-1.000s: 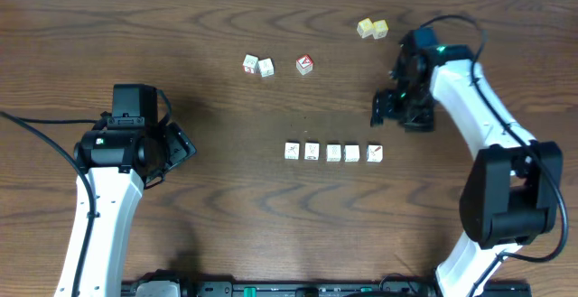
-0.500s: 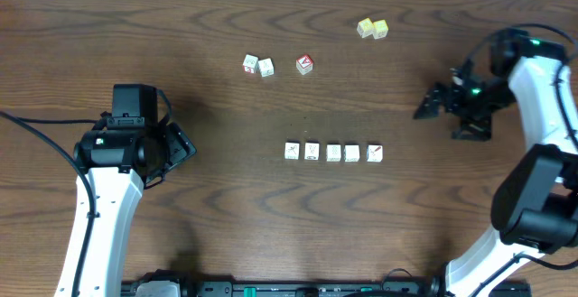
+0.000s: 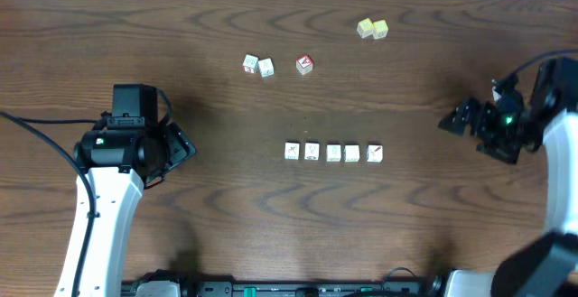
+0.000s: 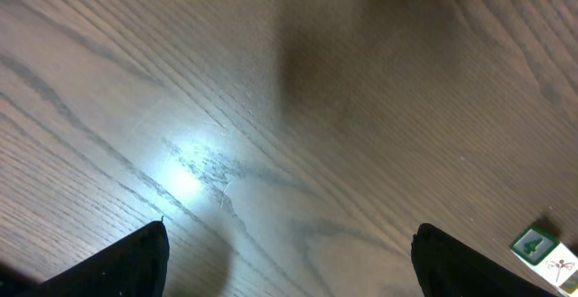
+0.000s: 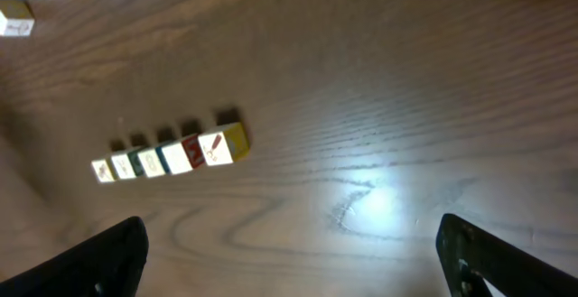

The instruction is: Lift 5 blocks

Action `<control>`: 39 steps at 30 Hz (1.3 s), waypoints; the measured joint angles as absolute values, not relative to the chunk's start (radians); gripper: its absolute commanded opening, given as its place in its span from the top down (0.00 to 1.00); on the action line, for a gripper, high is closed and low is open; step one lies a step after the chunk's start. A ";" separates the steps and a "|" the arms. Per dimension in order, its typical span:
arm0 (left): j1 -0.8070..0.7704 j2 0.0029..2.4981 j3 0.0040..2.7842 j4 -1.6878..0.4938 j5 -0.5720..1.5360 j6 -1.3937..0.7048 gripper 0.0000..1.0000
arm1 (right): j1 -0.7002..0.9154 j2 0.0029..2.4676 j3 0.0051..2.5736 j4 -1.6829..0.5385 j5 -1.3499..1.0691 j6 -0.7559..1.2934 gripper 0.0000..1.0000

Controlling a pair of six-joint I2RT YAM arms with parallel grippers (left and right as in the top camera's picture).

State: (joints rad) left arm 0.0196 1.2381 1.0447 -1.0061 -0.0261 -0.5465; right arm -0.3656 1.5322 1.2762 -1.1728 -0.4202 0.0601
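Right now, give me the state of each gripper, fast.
Left black two-finger gripper: open, holding nothing.
Right black two-finger gripper: open, holding nothing.

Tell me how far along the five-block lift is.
Nothing looks done: the five blocks sit in a row on the table. Nothing is in hand: the left gripper and right gripper are both open and empty, well clear of the row. The whole lift is left.
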 measured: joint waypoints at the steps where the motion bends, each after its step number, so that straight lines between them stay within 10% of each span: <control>1: 0.020 1.238 1.045 -1.007 -0.026 -0.546 0.14 | -0.366 1.501 1.235 -1.141 -0.419 0.065 0.01; 39: -0.096 1.238 1.044 -0.911 0.303 -0.388 0.14 | -0.128 1.448 1.070 -1.069 -0.188 0.231 0.12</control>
